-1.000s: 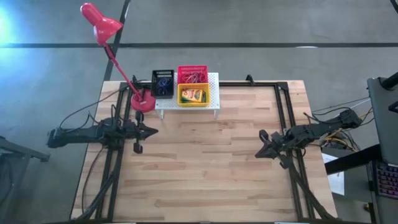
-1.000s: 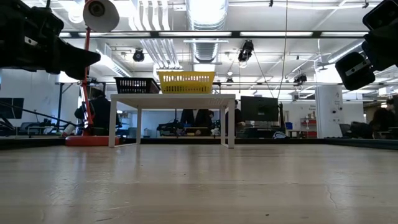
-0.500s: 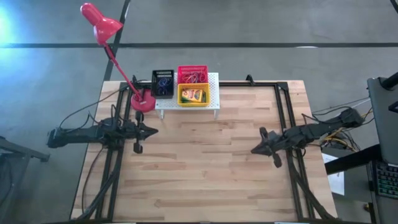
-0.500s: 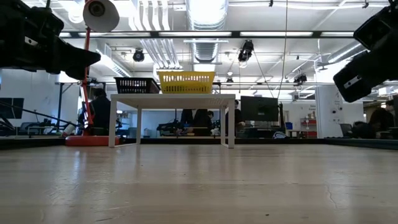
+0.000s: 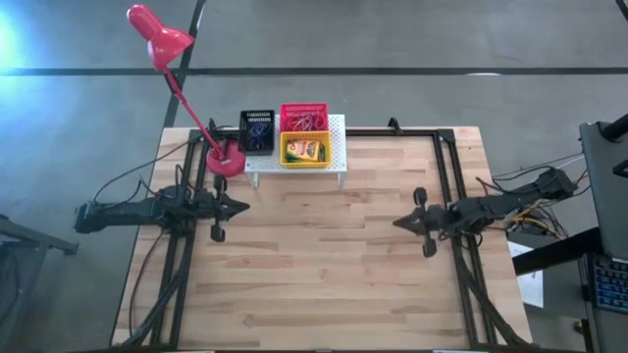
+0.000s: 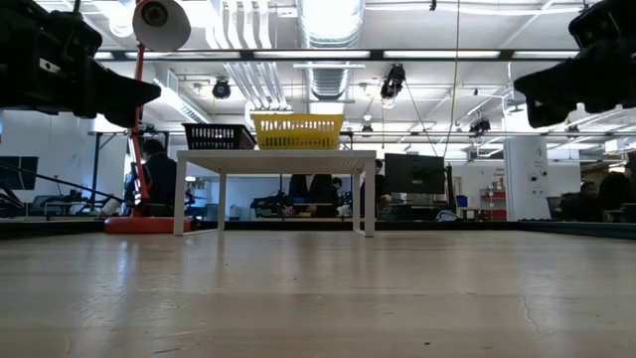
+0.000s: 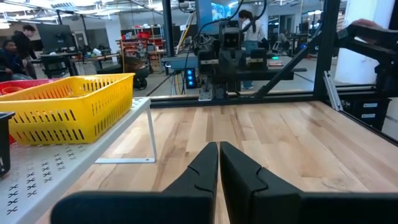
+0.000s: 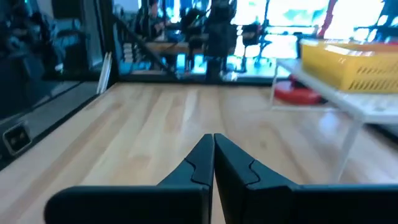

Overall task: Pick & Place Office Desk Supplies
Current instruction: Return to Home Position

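Three mesh baskets stand on the white stand (image 5: 337, 137) at the table's far edge. The black basket (image 5: 257, 130) holds small rings, the red basket (image 5: 303, 118) holds red rubber bands, and the yellow basket (image 5: 305, 150) holds a crayon box (image 5: 307, 150). My left gripper (image 5: 243, 206) hovers shut over the table's left side, pointing level toward the right. My right gripper (image 5: 397, 224) hovers shut over the right side, pointing left. Neither has anything between its fingers (image 7: 219, 147) (image 8: 213, 138). In the low view the yellow basket (image 6: 297, 130) and black basket (image 6: 219, 136) show on the stand.
A red desk lamp stands with its base (image 5: 226, 161) left of the stand, and its head (image 5: 157, 31) reaches beyond the table's far left corner. Bare wood (image 5: 314, 255) lies between the two arms. Black frame rails (image 5: 446, 176) run along the table's sides.
My right gripper has rolled about its own axis, and its tip has swung a little toward the table's far edge. The left arm and the baskets have kept still.
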Controlling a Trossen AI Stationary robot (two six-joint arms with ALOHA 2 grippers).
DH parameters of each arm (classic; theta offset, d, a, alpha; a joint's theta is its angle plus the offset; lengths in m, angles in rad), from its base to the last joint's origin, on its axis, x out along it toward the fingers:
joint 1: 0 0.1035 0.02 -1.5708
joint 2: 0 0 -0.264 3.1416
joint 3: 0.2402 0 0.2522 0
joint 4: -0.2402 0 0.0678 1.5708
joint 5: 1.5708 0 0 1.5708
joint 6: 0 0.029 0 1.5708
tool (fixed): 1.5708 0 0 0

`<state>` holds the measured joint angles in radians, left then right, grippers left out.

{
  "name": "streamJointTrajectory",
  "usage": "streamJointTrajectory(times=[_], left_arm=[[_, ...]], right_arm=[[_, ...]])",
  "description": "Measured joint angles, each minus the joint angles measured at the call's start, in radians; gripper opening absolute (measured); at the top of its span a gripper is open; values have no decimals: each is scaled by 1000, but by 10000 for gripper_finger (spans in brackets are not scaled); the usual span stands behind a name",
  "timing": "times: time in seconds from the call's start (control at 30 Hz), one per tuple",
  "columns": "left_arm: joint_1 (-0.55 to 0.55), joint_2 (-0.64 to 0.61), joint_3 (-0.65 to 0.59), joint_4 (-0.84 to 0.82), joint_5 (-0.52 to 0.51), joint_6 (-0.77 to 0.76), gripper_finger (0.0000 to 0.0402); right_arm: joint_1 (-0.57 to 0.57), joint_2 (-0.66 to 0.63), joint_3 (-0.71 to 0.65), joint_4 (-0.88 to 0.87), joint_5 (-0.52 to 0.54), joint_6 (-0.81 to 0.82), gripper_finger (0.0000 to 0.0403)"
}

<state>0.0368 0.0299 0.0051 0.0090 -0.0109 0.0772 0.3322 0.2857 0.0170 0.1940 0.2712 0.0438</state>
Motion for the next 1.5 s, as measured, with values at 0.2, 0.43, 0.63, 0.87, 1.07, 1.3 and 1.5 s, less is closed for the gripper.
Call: streamJointTrajectory(times=[0.2, 0.43, 0.63, 0.87, 1.07, 1.3, 1.5], left_arm=[[0, 0, 0, 0, 0, 0, 23], [0, 0, 0, 0, 0, 0, 23], [0, 0, 0, 0, 0, 0, 23], [0, 0, 0, 0, 0, 0, 23], [0, 0, 0, 0, 0, 0, 23], [0, 0, 0, 0, 0, 0, 23], [0, 0, 0, 0, 0, 0, 23]], right_arm=[[-87, -160, -6, -105, -82, -83, 7], [-256, -285, -6, -179, -330, -90, 7], [-281, -285, -6, -183, -324, -35, 8], [-278, -285, -7, -181, -324, 5, 8], [-278, -272, -8, -180, -324, 5, 9], [-278, -264, -8, -179, -323, 6, 9], [-278, -264, -8, -179, -323, 6, 9]])
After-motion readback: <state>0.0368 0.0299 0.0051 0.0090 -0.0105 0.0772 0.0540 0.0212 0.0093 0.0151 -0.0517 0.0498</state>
